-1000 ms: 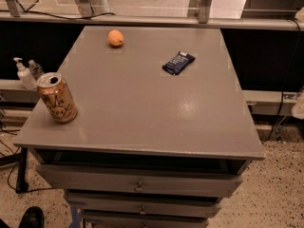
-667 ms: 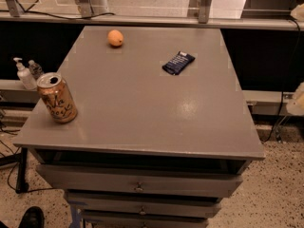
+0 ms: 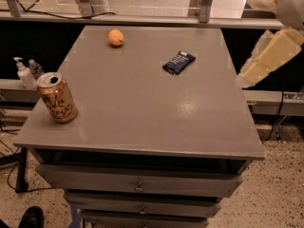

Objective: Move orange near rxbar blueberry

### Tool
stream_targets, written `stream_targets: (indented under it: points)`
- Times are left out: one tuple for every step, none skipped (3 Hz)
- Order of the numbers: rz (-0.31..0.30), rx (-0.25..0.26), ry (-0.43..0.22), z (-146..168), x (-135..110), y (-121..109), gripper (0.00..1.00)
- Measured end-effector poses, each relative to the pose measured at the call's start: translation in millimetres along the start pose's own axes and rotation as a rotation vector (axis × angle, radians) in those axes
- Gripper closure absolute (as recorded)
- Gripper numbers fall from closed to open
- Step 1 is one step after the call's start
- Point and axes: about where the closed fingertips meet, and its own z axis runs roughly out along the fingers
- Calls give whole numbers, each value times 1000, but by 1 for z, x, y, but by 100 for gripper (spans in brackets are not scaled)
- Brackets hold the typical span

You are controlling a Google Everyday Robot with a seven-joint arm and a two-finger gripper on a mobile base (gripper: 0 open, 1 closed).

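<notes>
Small round yellow-orange orange (image 3: 116,37) sits far-left on grey metal table (image 3: 142,118), untouched; flat navy-wrapped rxbar blueberry (image 3: 179,62) lies well apart to its right; pale gripper (image 3: 259,63) hangs beyond the table's right edge, likely pre-reach; its jaws are open.

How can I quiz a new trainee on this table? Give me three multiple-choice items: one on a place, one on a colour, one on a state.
1. Where is the orange?
A. at the near edge
B. far left of the table
C. in a drawer

2. What colour is the can?
A. copper
B. green
C. white

3. How is the snack bar?
A. under the can
B. standing on end
C. lying flat, apart from the orange

1 B: it sits by the far edge, left of the snack bar.
2 A: its side shows copper.
3 C: it lies flat and alone; the gripper is beyond the table's right edge.
</notes>
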Motion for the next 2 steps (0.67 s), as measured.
stream_targets:
  points:
    - [-15, -3, -121, 33, -36, -13, 0]
    - [-13, 49, -233, 69, -80, -30, 0]
